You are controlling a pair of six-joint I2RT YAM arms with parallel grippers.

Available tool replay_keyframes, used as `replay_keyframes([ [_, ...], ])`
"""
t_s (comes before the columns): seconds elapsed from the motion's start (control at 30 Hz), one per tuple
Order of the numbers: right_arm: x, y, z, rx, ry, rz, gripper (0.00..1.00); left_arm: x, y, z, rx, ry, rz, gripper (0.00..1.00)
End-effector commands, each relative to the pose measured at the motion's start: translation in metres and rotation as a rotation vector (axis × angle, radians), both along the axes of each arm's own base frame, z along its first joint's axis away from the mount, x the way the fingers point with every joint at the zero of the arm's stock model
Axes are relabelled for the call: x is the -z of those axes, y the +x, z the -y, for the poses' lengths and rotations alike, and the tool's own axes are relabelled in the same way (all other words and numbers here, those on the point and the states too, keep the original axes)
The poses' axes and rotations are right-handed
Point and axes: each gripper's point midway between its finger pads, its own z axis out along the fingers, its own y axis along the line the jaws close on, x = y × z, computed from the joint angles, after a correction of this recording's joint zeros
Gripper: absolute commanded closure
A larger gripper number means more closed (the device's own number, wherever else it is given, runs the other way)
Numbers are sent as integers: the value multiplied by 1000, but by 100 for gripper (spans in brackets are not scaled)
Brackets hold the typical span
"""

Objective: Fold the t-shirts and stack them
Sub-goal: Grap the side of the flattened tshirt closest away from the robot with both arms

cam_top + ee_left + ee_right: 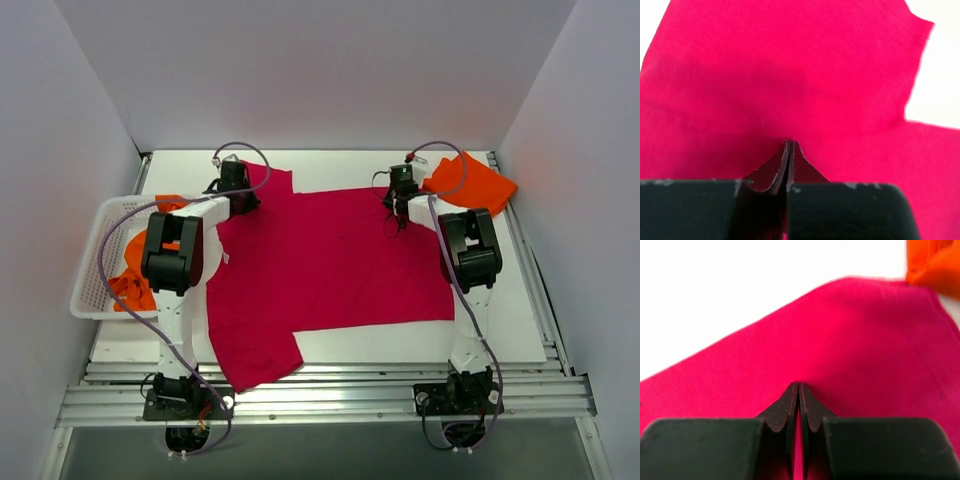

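Observation:
The crimson t-shirt (340, 260) lies spread flat across the table, one sleeve pointing to the far left and the other hanging toward the near edge. My left gripper (243, 205) is down on its far left part, near the sleeve. In the left wrist view the left gripper (790, 143) is shut, its tips pinching the crimson cloth (790, 75). My right gripper (400, 222) is down on the shirt's far right part. The right wrist view has the right gripper (798, 385) shut on the crimson cloth (865, 340) close to its far edge. A folded orange t-shirt (470, 182) lies at the far right.
A white mesh basket (95, 260) stands at the left edge with more orange cloth (130, 285) in it. The orange t-shirt's corner (935, 265) shows at the top right of the right wrist view. White walls close the table on three sides.

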Motion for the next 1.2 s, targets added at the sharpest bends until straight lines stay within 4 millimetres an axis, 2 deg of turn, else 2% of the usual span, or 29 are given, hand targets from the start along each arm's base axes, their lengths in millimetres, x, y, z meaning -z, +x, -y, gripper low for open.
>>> replay_keyframes([
  [0.0, 15, 4, 9, 12, 9, -50, 100, 3, 15, 4, 12, -48, -32, 98],
  [0.03, 15, 7, 13, 18, 16, -48, 100, 15, 16, 4, 14, -47, -57, 98],
  [0.07, 16, 11, 12, 15, 25, -46, 100, 9, 22, 4, 13, -49, -58, 98],
  [0.13, 16, 20, 13, 14, 37, -39, 100, 12, 34, 3, 7, -52, -64, 98],
  [0.2, 19, 25, 14, 16, 44, -42, 100, 26, 34, 2, 2, -49, -109, 98],
  [0.23, 21, 28, 13, 12, 51, -41, 100, 27, 37, 1, 0, -49, -110, 98],
  [0.27, 22, 32, 12, 9, 55, -40, 100, 19, 45, 2, 0, -53, -91, 98],
  [0.3, 23, 35, 12, 9, 55, -38, 100, 26, 47, 0, -2, -49, -101, 98],
  [0.37, 30, 37, 12, 7, 57, -48, 100, 23, 54, -1, -2, -47, -96, 98],
  [0.4, 27, 42, 10, 4, 60, -38, 100, 29, 54, -1, -3, -45, -108, 98],
  [0.47, 33, 43, 11, 2, 62, -47, 100, 27, 56, -1, -4, -47, -99, 98],
  [0.6, 26, 47, 10, -10, 62, -23, 100, 20, 57, -2, -6, -53, -70, 98],
  [0.67, 12, 52, 8, -23, 65, 22, 100, 5, 65, -1, -4, -66, 2, 98],
  [0.7, 7, 53, 8, -26, 65, 38, 100, -20, 68, -1, -6, -79, 65, 98],
  [0.73, -7, 54, 7, -37, 67, 79, 100, -22, 67, -1, -5, -87, 106, 98],
  [0.77, -16, 54, 5, -44, 69, 102, 95, -32, 68, -3, -8, -90, 135, 98],
  [0.8, -24, 54, 5, -46, 69, 118, 90, -58, 70, -4, -12, -97, 185, 97],
  [0.83, -43, 55, 4, -52, 66, 156, 84, -71, 71, -6, -15, -102, 219, 82],
  [0.87, -54, 54, 3, -56, 62, 177, 64, -83, 71, -5, -7, -103, 243, 69],
  [0.9, -67, 54, 2, -55, 57, 199, 54, -109, 71, -6, -5, -109, 286, 50],
  [0.93, -92, 52, -1, -59, 53, 235, 47, -126, 71, -8, -4, -109, 314, 20],
  [0.97, -104, 49, 0, -55, 29, 251, 36, -141, 70, -9, -2, -103, 341, 13],
  [1.0, -117, 46, 1, -49, 17, 268, 32, -174, 66, -13, -15, -99, 395, 8],
  [1.03, -150, 40, -5, -52, 9, 316, 30, -192, 61, -14, -16, -95, 425, 5],
  [1.07, -159, 30, 0, -25, -33, 325, 23, -200, 54, -15, -13, -89, 433, 3],
  [1.1, -173, 23, 1, -6, -58, 346, 21, -239, 40, -19, -28, -86, 497, 3],
  [1.13, -216, 8, 1, 13, -70, 423, 17, -255, 29, -22, -38, -79, 520, 3],
  [1.17, -217, -10, -2, 42, -123, 424, 16, -278, 4, -22, -34, -65, 556, 3],
])
